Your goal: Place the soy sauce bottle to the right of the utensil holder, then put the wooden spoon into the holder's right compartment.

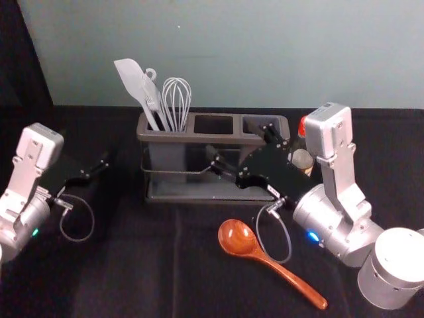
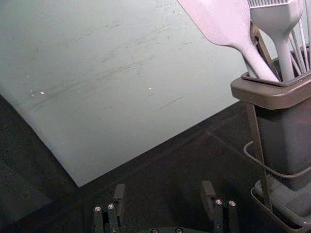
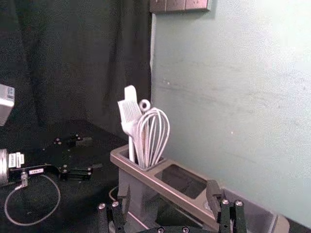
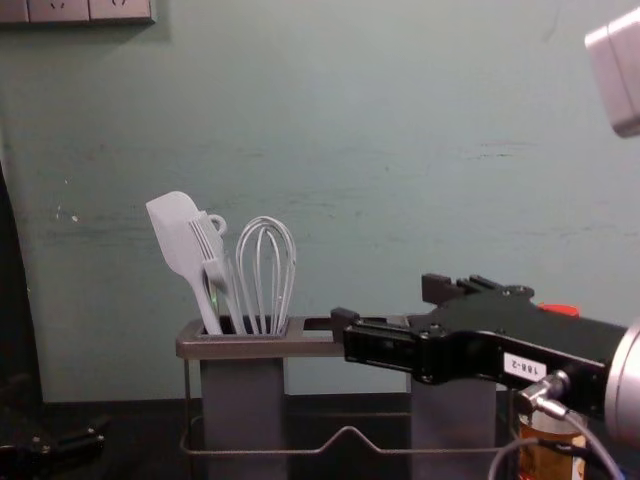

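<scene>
Below the spread, empty right gripper [image 3: 167, 186], the wooden spoon [image 1: 261, 256], likely light, stiff and slick, is best gripped mid-handle [image 1: 291, 279], the left gripper [image 2: 163, 185] spread well apart.

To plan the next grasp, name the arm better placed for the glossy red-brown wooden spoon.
Right, most likely: the spoon lies nearer the open black right gripper, which is at the grey rectangular utensil holder. The black left gripper is beyond the holder's left end.
</scene>
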You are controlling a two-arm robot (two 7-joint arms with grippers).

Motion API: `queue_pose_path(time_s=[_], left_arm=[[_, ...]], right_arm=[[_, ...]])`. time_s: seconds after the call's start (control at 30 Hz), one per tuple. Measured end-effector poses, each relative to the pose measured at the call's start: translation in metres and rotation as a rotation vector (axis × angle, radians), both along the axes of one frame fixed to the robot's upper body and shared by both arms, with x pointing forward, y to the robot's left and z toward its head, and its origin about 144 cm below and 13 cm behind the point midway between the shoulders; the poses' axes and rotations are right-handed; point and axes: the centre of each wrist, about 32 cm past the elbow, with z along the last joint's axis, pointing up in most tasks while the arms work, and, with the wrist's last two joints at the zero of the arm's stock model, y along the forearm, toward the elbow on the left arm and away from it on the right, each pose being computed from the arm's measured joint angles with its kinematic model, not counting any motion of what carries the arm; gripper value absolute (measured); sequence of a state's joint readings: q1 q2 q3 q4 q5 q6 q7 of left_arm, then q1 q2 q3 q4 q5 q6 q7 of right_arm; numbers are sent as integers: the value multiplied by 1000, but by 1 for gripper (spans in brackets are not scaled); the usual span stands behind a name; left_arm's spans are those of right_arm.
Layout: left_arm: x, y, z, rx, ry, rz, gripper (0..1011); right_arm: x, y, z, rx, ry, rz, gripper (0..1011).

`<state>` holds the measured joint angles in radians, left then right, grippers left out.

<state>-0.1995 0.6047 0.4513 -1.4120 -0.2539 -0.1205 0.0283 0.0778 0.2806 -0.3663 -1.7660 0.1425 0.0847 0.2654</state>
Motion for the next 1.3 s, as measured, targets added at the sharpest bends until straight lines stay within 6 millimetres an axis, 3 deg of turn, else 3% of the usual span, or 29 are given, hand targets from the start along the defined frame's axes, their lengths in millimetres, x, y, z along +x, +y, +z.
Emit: queue_pose_path(time_s=[0.3, 0.53, 0.9, 1.3], left_arm=[[0, 0, 0, 0, 0, 0, 1000], [0, 0, 0, 0, 0, 0, 1000], [0, 0, 0, 0, 0, 0, 1000], [0, 0, 0, 0, 0, 0, 1000]], right_arm=[[-15, 4, 13, -30, 4, 13, 1002], [-33, 5, 20, -53, 140, 19, 1002], [-47, 3, 4, -112, 304, -11, 1002], [-47, 2, 1, -119, 315, -10, 1002]])
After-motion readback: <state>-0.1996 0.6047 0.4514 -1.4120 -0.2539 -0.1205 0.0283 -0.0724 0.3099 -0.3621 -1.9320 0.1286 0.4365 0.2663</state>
